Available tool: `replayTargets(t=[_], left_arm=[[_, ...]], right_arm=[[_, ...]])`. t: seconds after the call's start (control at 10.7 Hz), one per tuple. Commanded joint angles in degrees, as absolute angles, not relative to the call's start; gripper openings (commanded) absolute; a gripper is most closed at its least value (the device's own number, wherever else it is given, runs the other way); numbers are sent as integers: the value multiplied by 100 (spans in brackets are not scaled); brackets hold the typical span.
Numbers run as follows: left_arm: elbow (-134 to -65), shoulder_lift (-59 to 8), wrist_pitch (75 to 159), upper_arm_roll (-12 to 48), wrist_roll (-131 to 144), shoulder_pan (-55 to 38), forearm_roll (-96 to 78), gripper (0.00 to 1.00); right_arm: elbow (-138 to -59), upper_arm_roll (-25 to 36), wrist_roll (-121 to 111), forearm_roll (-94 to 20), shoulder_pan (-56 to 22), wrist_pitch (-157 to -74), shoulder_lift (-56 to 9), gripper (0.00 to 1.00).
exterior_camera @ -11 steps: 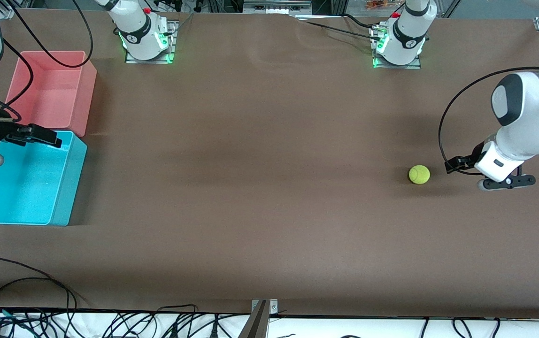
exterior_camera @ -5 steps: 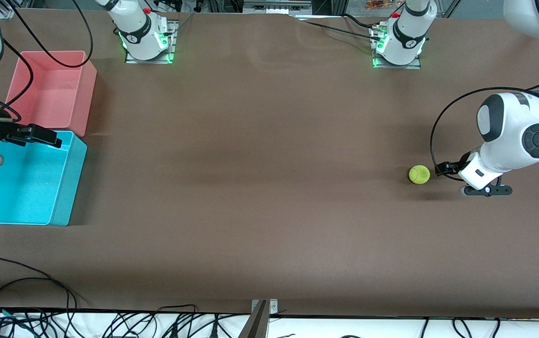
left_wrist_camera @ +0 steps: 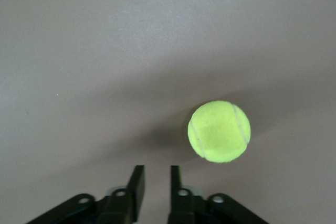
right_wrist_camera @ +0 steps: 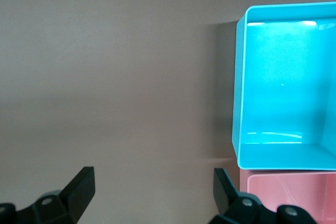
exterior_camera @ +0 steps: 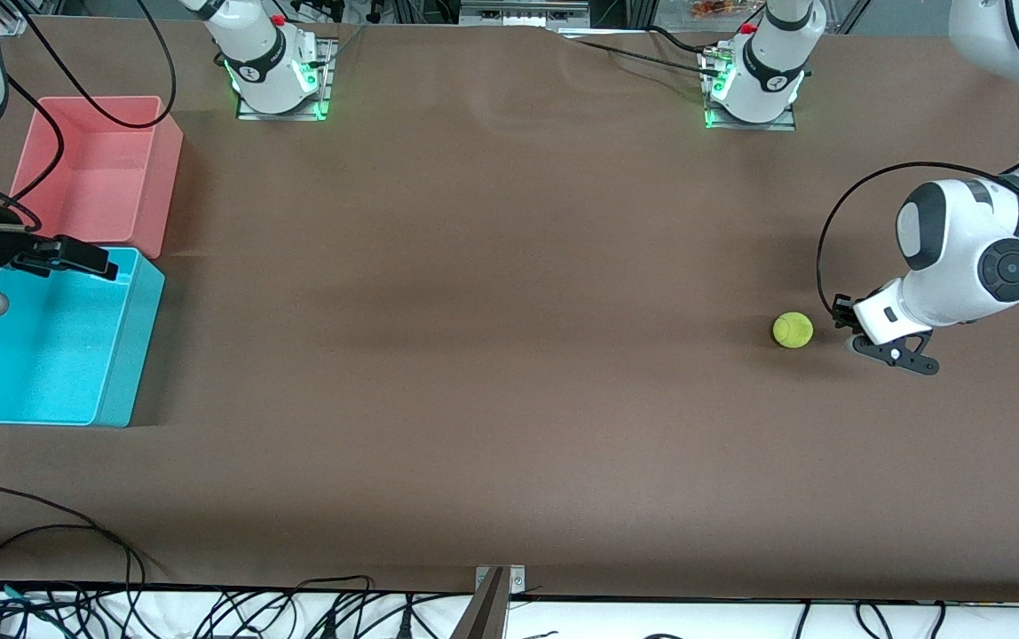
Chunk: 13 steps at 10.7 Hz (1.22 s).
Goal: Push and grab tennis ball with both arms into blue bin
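Note:
The yellow-green tennis ball (exterior_camera: pixel 793 330) rests on the brown table toward the left arm's end. My left gripper (exterior_camera: pixel 840 312) is low beside it, a short gap away on the side away from the bins. In the left wrist view the tennis ball (left_wrist_camera: pixel 219 131) lies ahead of and off to one side of my left gripper (left_wrist_camera: pixel 156 169), whose fingers stand a narrow gap apart with nothing between them. My right gripper (exterior_camera: pixel 75 257) waits high over bare table beside the bins, wide open and holding nothing (right_wrist_camera: pixel 153 174). The blue bin (right_wrist_camera: pixel 239 103) holds nothing.
A pink-red bin (exterior_camera: pixel 163 177) stands against the blue bin, farther from the front camera, and shows in the right wrist view (right_wrist_camera: pixel 283 198). Both arm bases sit along the table's back edge. Cables lie past the front edge. A wide stretch of bare table separates ball and bins.
My left arm has swung in toward the ball, and its fingers have narrowed from wide open to a small gap. The ball and the right arm have not moved.

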State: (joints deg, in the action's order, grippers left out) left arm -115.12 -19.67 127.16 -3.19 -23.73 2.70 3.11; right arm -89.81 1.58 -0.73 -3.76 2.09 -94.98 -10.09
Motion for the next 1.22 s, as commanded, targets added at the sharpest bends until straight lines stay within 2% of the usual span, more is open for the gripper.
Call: replayTargets(t=[0.0, 0.66, 0.84, 1.12], left_arm=[[-11566, -1925, 12814, -299, -3686, 439, 405, 0], [-11575, -2187, 13043, -299, -7114, 554, -228, 0], [-11662, -2363, 13594, -299, -8221, 554, -404, 0], [-11716, -2470, 13807, -299, -9094, 650, -361, 0]], right_arm=[[-8824, 149, -88, -475, 237, -9448, -1081, 100], [-8833, 149, -88, -475, 229, -9448, -1090, 100], [-8824, 149, -88, -475, 229, -9448, -1090, 100], [-8824, 149, -79, -475, 229, -9448, -1090, 100]])
